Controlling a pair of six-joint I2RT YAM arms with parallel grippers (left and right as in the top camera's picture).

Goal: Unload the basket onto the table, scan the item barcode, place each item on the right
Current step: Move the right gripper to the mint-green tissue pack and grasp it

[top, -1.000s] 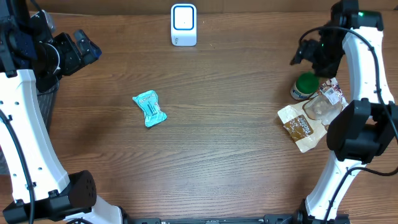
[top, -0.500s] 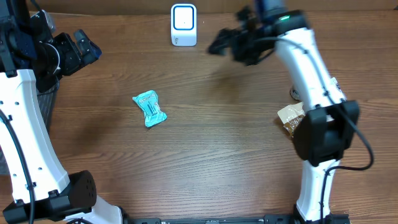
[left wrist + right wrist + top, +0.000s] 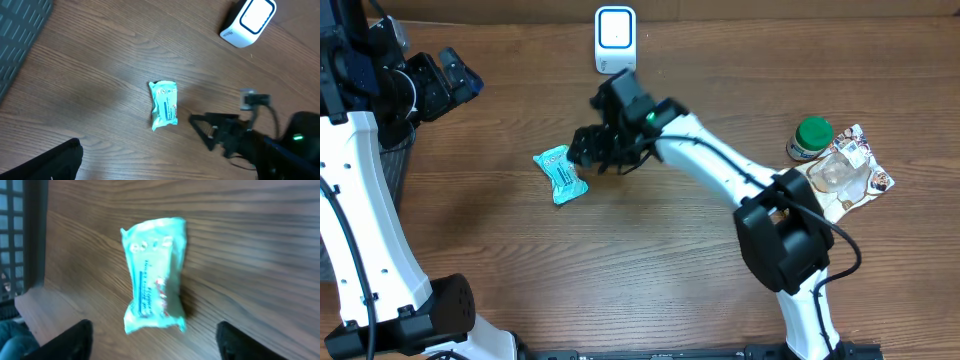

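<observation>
The right gripper (image 3: 586,152) hangs with fingers spread and empty just beside the teal packet (image 3: 560,174). The packet lies flat on the wooden table (image 3: 650,260), well apart from the white scanner (image 3: 615,40). The left gripper (image 3: 458,72) is spread wide at the table's left edge.

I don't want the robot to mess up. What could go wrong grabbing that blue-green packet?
The packet lies flat on the table, so the open right tool might push it away instead of pinching it. It looks thin and crinkly, so it could slip out before reaching the white scanner. No barcode shows, so it may face wrong.
</observation>
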